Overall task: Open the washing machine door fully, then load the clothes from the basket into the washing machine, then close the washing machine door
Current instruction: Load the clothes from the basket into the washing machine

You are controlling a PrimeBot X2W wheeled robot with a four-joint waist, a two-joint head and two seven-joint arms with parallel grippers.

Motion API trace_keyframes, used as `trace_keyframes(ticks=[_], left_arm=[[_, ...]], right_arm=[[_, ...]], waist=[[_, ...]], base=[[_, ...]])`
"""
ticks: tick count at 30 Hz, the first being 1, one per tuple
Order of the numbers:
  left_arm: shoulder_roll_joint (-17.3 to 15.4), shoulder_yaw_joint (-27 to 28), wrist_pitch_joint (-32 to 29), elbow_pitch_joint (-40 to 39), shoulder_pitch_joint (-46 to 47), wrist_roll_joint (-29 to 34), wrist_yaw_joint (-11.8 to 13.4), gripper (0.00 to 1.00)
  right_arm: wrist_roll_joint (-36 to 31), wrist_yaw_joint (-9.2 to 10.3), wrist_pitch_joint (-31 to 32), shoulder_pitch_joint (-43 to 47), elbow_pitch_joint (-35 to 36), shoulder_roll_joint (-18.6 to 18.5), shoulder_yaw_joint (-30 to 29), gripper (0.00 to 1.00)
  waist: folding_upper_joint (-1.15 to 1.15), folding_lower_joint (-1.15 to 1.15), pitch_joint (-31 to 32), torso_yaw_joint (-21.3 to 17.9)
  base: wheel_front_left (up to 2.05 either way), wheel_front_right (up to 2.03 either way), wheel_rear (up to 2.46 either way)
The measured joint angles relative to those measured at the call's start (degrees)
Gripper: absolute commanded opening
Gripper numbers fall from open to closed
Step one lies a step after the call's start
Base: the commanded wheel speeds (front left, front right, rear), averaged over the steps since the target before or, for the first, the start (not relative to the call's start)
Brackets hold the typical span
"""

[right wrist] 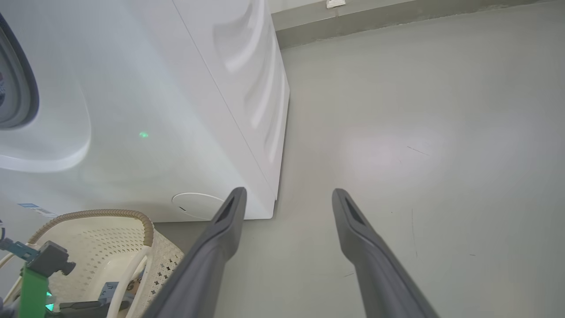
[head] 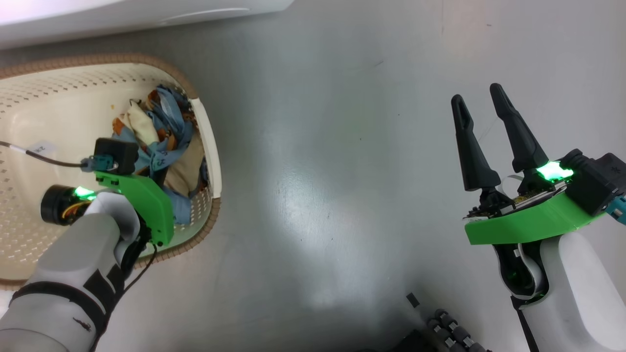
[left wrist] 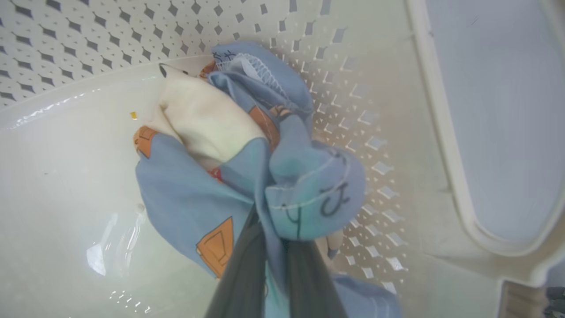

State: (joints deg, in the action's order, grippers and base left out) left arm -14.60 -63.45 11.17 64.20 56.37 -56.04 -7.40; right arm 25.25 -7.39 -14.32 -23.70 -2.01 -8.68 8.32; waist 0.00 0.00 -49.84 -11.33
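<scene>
So, basket (head: 161, 63): you've got it sitting on the floor (head: 342, 171), just beside the washer (right wrist: 154, 110) front.
Clothes (left wrist: 190, 198): blue w/ orange print + cream cloth, bunched inside basket, against the wall by its white handle (head: 209, 142).
L gripper (left wrist: 271, 247): down inside basket, fingers clamped tight on a blue fold of the clothes.
R gripper (head: 477, 94): well apart from basket, over bare floor, fingers spread wide, your grip there has nothing in it.
Round flap (right wrist: 194, 205): low on washer front, near basket rim.
</scene>
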Motion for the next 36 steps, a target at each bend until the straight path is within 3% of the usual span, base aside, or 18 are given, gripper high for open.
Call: trace_keyframes(ticks=[18,22,36], left_arm=[[0.9,-0.7,3.0,-0.5,-2.5,-8.8,0.0,0.0],[0.5,3.1,3.0,-2.5,-3.9,-7.8,0.0,0.0],[0.3,23.3,3.0,-10.7,-16.9,6.2,0.0,0.0]], right_arm=[[0.0,0.0,0.0,0.5,-1.3,-0.6,-0.4,1.0],[0.0,0.0,0.0,1.3,-1.9,-1.3,-0.7,1.0],[0.7,-0.01,0.0,8.9,-4.4,-4.3,-1.0,1.0]], waist=[[0.0,0.0,6.8,2.1],[0.0,0.0,9.7,2.8],[0.0,0.0,22.0,5.9]], base=[[0.0,0.0,0.0],[0.0,0.0,0.0],[0.0,0.0,0.0]])
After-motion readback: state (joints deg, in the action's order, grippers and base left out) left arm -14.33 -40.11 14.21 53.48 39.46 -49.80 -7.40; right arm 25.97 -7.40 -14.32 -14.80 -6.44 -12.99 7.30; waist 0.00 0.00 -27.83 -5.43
